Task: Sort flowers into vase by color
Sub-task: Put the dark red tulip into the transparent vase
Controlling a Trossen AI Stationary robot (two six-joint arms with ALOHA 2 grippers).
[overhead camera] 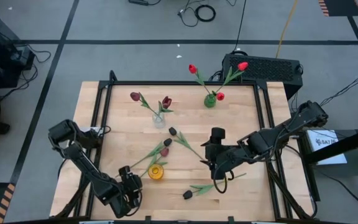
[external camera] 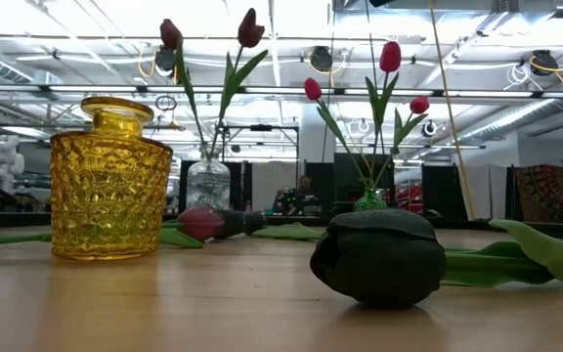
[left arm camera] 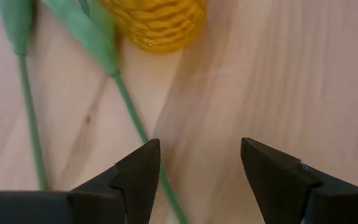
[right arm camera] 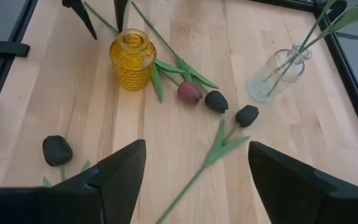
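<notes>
While the left tool point(left arm camera: 194, 174) hovers low over the tabletop point(left arm camera: 278, 81) with fingers open and empty, two green stems point(left arm camera: 132, 112) and the yellow vase point(left arm camera: 157, 22) lie just ahead. Right tool point(right arm camera: 194, 180), raised and also open, looks down on loose flowers point(right arm camera: 204, 96) ahead of it.

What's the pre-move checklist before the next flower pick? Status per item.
1. Left gripper open: ok, fingers spread above a green stem.
2. Right gripper open and empty: ok.
3. Yellow vase upright: ok, holds no flowers.
4. Clear vase upright with two maroon tulips: ok.
5. Green vase holds red tulips only: ok.
6. Loose flowers reachable: ok, black tulip and three others lie flat on the table.
</notes>
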